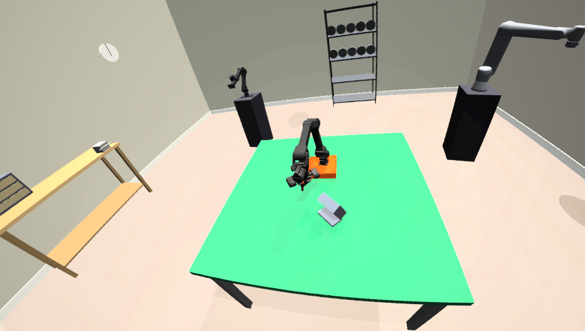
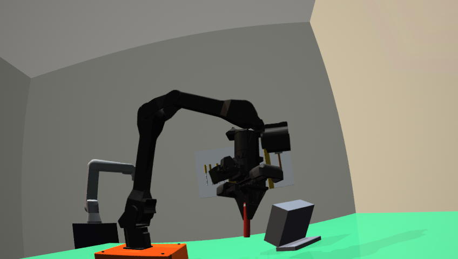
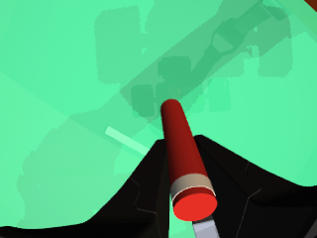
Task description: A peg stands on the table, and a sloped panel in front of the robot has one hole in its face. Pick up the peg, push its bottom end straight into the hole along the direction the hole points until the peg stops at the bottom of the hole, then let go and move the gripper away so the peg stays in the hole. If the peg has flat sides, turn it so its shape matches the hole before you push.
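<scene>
The round red peg (image 1: 302, 187) (image 2: 246, 228) (image 3: 182, 144) has a grey band near its top end. My gripper (image 1: 303, 183) (image 2: 247, 218) (image 3: 179, 145) is shut on the peg and points down. The peg hangs nearly upright, its bottom end sticking out below the fingertips and above the table, with no contact visible. The grey sloped panel (image 1: 328, 201) (image 2: 289, 221) stands on a thin base plate, to the right of the peg in the exterior view and to its lower right in the top view. Its hole does not show in any view.
The green table (image 1: 369, 254) (image 2: 401, 231) (image 3: 45, 45) bears the orange robot base (image 1: 330, 174) (image 2: 175, 251). A pale strip (image 3: 124, 139) shows beyond the fingers in the wrist view. A light grey piece (image 3: 205, 229) shows at its bottom edge; I cannot tell what it is.
</scene>
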`<action>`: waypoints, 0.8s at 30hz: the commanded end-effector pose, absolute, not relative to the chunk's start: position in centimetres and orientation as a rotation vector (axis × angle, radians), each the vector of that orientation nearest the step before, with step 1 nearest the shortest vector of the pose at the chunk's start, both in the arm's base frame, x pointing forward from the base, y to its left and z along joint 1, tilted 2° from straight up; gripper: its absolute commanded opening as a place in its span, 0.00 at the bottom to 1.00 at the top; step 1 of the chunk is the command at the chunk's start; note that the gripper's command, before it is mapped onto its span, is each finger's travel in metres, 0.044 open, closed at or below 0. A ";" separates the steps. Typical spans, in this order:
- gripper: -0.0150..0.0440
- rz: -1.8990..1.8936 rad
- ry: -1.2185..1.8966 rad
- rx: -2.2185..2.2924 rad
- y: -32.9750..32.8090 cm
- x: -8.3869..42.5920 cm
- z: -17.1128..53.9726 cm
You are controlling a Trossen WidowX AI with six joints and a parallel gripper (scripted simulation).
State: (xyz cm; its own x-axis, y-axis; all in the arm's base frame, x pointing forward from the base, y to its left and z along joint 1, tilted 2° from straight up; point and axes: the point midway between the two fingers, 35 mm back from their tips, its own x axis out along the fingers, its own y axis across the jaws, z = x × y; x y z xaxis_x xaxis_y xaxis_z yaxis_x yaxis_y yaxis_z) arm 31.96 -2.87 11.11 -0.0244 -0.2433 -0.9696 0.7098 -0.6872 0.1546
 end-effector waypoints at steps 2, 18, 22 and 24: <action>0.25 -1.770 0.512 1.529 -2.3 32.0 11.0; 0.25 -1.712 0.537 1.411 -0.6 32.1 10.8; 0.25 -1.697 0.542 1.382 -0.2 32.2 10.7; 0.25 -1.689 0.545 1.368 0.1 32.2 10.7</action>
